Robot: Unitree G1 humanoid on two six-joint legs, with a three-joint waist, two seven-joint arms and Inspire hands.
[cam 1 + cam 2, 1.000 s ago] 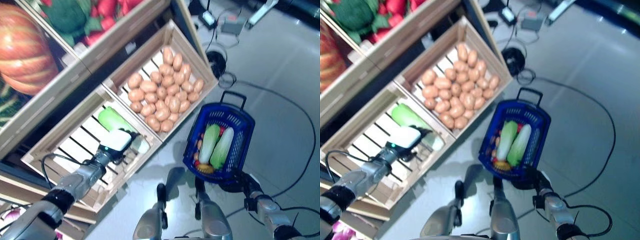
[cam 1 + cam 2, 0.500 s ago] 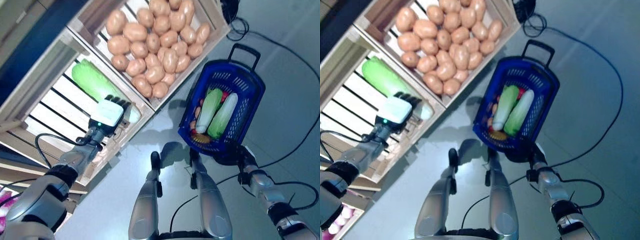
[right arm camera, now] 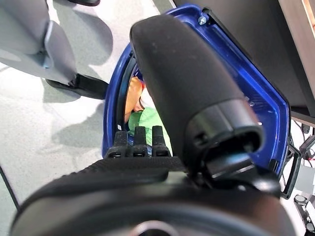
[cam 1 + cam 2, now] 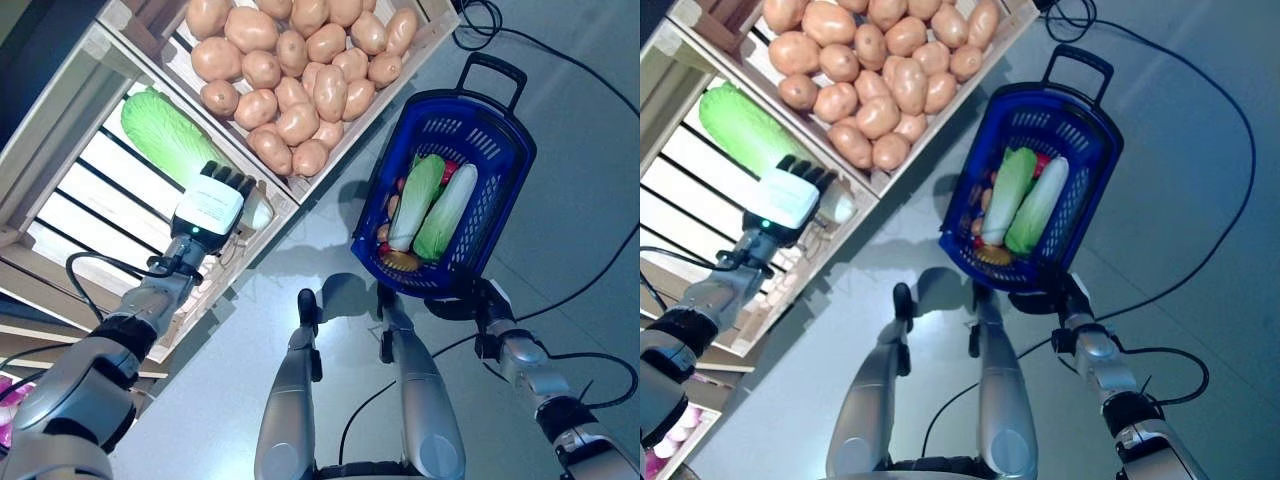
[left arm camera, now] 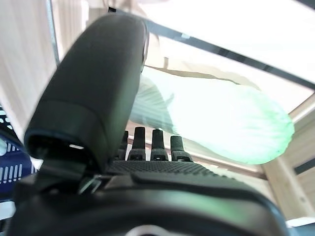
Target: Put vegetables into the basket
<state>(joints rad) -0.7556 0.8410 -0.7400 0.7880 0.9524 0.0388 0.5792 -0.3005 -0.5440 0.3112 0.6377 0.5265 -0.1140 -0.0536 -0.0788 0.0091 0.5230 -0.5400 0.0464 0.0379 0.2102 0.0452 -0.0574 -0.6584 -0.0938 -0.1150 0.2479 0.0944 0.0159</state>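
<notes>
A long green cabbage [image 4: 160, 132] lies in a slatted wooden crate [image 4: 70, 215] of the stand. My left hand [image 4: 208, 208] is over its pale end, fingers straight, touching or just above it. In the left wrist view the cabbage [image 5: 221, 118] lies just past my straight fingers [image 5: 147, 145]. The blue basket [image 4: 505, 135] is held above the floor to the right. Two green-white cabbages [image 4: 430, 205] lie in it over small orange and red vegetables. My right hand [image 4: 468, 298] is at the basket's near rim [image 3: 266, 113], fingers straight.
The wooden stand [image 4: 40, 110] fills the left and top. A divider wall [image 4: 275, 195] separates the cabbage's crate from the neighbouring one. The basket's black handle [image 4: 492, 72] stands at its far end. Grey floor [image 4: 240, 380] lies between stand and basket.
The camera has tilted down, shifting the whole picture. My left hand has stayed at the cabbage's pale end in the crate. My right hand has stayed at the basket's rim.
</notes>
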